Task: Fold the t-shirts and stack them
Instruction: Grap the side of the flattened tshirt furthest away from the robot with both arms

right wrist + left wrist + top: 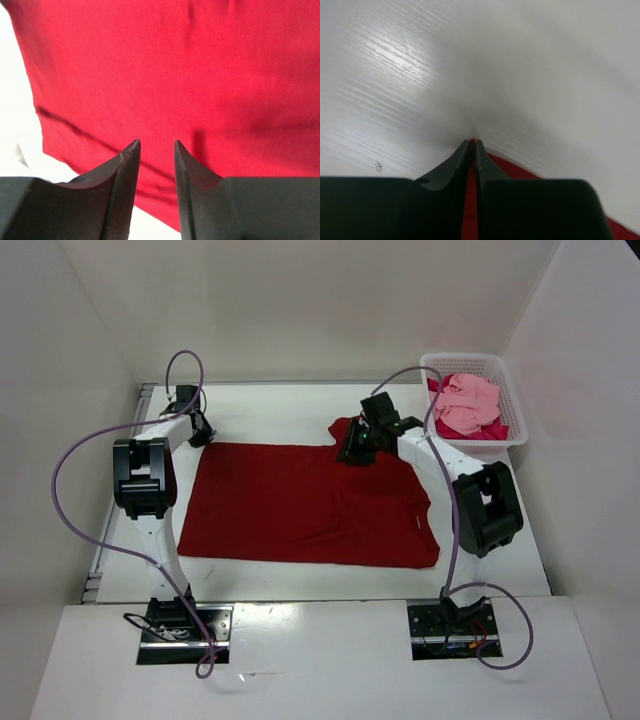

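A dark red t-shirt (310, 505) lies spread flat across the middle of the table. At its far left corner my left gripper (200, 430) is shut on the cloth; the left wrist view shows red fabric (514, 173) pinched between the nearly closed fingertips (472, 142). My right gripper (355, 447) hovers over the shirt's far edge beside a sleeve. It is open (156, 145), with the red cloth (200, 75) below it and nothing between the fingers. A light pink t-shirt (465, 400) and a crimson t-shirt (490, 430) lie crumpled in the basket.
A white mesh basket (470, 360) stands at the far right corner against the side wall. White walls close in the table on the left, back and right. Bare white tabletop (270, 410) shows behind the shirt and along its near edge.
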Robot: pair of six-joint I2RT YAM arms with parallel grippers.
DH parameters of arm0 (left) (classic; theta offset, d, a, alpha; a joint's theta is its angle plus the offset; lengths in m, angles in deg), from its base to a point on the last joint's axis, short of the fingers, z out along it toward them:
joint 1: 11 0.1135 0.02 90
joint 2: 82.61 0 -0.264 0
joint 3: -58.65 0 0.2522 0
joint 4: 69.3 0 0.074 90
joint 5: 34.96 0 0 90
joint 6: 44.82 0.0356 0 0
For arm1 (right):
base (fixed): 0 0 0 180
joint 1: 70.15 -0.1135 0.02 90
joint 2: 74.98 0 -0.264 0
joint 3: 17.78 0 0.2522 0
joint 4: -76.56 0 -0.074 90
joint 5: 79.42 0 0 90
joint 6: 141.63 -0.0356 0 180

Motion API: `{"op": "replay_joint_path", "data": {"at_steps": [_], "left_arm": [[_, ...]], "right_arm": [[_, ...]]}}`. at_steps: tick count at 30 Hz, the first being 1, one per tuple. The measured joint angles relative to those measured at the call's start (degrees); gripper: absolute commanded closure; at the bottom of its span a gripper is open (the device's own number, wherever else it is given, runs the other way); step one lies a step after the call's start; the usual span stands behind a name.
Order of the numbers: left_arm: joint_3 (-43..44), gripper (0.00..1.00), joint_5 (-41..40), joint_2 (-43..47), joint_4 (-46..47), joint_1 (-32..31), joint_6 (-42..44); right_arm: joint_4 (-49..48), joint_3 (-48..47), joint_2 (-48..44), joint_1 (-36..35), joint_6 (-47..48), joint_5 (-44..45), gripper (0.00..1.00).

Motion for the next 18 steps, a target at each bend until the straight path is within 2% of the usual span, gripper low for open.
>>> {"op": "replay_joint_path", "data": {"at_steps": [2,10,18], "left_arm": [[0.0,0.89,0.0,0.0,0.0,0.0,0.04],[-0.68,0.99,1.4,0.5,0.74,0.0,-0.17],[-3.1,1.0,1.97,3.89,1.49,0.0,-0.37]], "right_arm": [[-0.66,-4.35,2.51,0.7,0.33,1.31,0.54],[-3.02,-28.5,19.58,5.84,4.11,12.94,0.54],[6.62,-64.28,46.4,9.51,9.81,25.07,0.54]]}}
